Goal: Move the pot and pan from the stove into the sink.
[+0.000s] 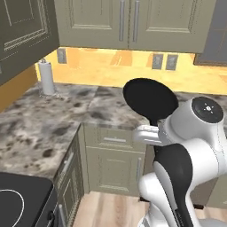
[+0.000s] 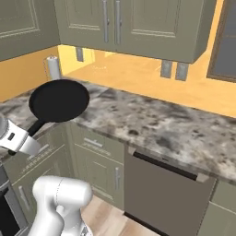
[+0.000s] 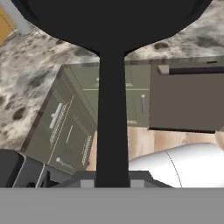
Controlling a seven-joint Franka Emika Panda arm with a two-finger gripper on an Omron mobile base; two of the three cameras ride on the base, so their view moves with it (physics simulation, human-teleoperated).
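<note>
Nearest to the cameras, the white arm rises from the base. In the near left corner of the left base view, a part of the stove is seen, black glass with one white ring. The gripper holds the pan by its long thin handle; the handle runs straight down into the hand in the hand view, so the fingers are clamped on it, though the tips themselves are hidden. The pan is lifted in the air, above the front edge of the marble counter and over the grey-green lower cabinets. To the right, under the counter, stands a dark dishwasher front. Farther away, a paper towel roll stands upright on the counter near the yellow wall, and upper cabinets hang above.
</note>
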